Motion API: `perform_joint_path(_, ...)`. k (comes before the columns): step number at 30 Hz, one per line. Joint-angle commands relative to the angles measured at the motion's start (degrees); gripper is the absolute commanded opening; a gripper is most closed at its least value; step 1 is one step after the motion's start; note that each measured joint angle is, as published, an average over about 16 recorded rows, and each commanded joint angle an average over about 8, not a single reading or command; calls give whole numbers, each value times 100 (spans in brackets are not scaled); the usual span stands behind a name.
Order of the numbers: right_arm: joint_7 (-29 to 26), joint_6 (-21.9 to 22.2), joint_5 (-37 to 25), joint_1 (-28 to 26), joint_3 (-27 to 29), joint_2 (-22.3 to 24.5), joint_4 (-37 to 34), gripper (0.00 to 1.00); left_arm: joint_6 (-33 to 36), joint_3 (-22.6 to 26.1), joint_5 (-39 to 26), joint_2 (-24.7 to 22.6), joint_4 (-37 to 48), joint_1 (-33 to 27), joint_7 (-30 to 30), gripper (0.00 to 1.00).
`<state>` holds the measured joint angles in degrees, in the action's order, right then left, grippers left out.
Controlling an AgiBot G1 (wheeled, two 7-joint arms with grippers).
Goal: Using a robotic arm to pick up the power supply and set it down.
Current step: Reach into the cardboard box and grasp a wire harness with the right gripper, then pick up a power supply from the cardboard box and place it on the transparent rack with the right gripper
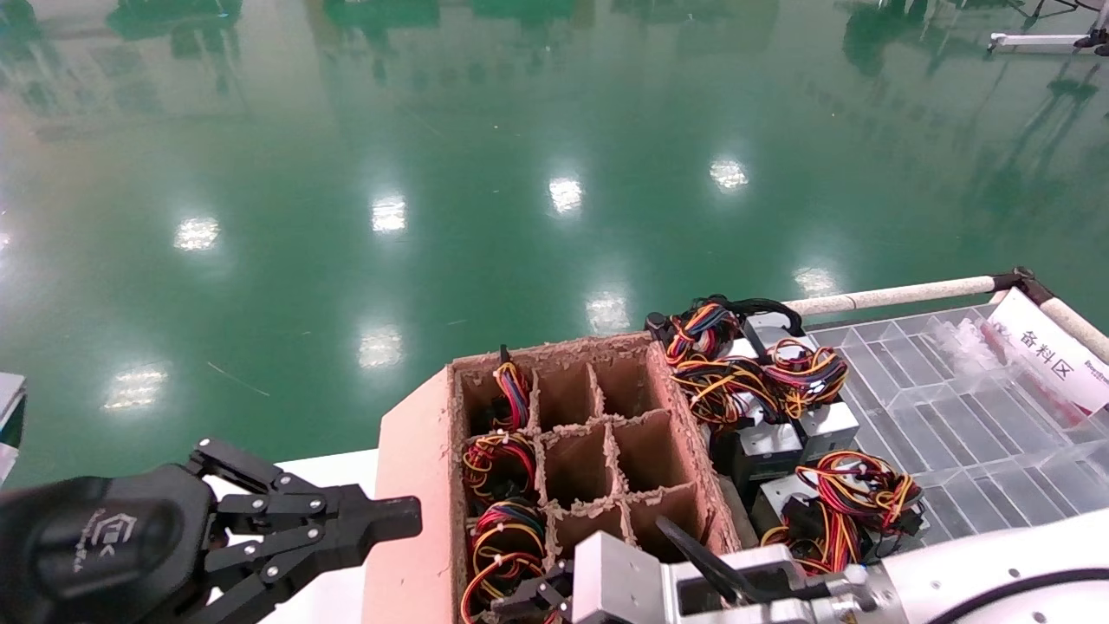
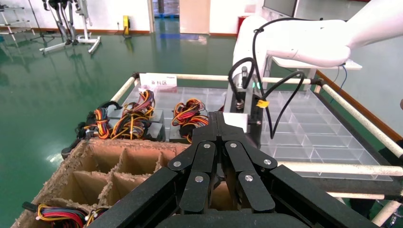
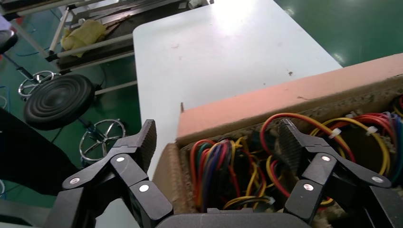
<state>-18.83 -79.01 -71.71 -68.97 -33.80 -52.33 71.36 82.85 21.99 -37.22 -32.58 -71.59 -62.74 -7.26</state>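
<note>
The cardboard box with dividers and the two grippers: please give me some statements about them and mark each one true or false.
1. The right gripper is open above a wire-filled cell at the near corner of the cardboard box. True.
2. Every cell of the box holds wires. False: only the cells in the column on the robot's left hold wire bundles; the others look empty.
3. The left gripper is shut and holds nothing. True.
4. The clear divided tray lies on the robot's left of the box. False: it lies on the right.
5. Power supplies with coiled wires sit between box and tray. True.
</note>
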Motion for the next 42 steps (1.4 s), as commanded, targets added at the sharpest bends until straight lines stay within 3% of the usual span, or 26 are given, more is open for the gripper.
perform_joint_path(1,-31,44,-91,-41,-49,-89,-65,0,0,0,0,0,0,0,0,57)
perform_joint_path(4,-74,48,-178,-62,-101,-124,-100,0,0,0,0,0,0,0,0,88)
perform_joint_path(7,-107,37,-246,-76,-146,-143,-126,0,0,0,0,0,0,0,0,100)
perform_joint_path(32,-127,82,-116,177,-39,156,-106,0,0,1,0,0,0,0,0,100)
perform_joint_path(42,-184,72,292,239,224,439,110,0,0,1,0,0,0,0,0,100)
